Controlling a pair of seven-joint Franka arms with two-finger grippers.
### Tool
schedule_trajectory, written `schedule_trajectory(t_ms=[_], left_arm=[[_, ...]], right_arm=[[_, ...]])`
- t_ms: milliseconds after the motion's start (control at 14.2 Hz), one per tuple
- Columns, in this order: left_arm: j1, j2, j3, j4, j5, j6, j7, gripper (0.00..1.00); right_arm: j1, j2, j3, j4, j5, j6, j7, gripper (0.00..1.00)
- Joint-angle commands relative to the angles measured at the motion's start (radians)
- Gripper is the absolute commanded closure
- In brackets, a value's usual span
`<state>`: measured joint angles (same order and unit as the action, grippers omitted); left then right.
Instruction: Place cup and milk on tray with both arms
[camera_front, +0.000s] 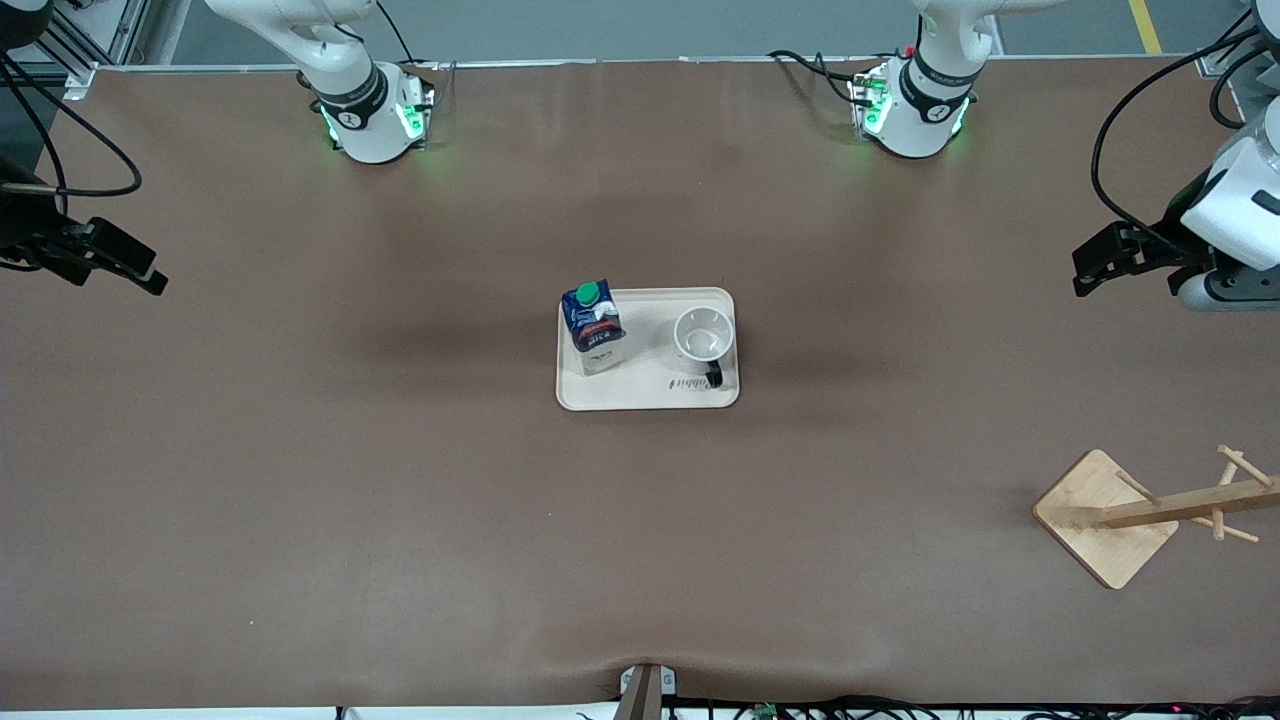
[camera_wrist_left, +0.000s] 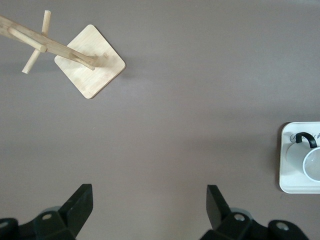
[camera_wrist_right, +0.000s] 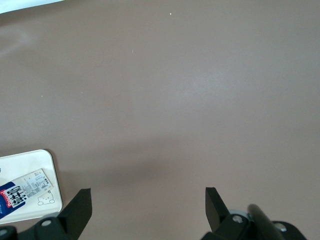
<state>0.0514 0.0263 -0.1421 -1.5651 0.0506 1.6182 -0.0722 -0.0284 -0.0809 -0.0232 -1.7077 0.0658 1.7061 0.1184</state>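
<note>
Brown table (camera_front: 300, 480), cup (camera_front: 703, 335) and milk (camera_front: 594, 325) on tray (camera_front: 640, 395), well apart from both open jaws

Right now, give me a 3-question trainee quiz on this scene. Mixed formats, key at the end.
1. True or false: the milk and the cup both stand on the tray.
2. Multiple choice: the cup's handle points
A. toward the robots' bases
B. toward the front camera
C. toward the milk
3. Fill in: the left pincer and the right pincer are both ____ and hold nothing; the wooden rack stands toward the ____ arm's end of the table.

Key
1. True.
2. B.
3. open; left.
</note>
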Motion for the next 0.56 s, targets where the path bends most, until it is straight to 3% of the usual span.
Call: schedule_trajectory(t_ms=[0, 494], left_arm=[[-0.005, 0.009, -0.002, 0.017, -0.008, 0.000, 0.014, 0.00], [-0.012, 0.009, -0.053, 0.014, -0.014, -0.001, 0.003, 0.00]], right_arm=[[-0.002, 0.010, 0.000, 0.022, -0.009, -0.009, -0.003, 0.00], [-0.002, 0.010, 0.000, 0.022, -0.009, -0.017, -0.003, 0.00]])
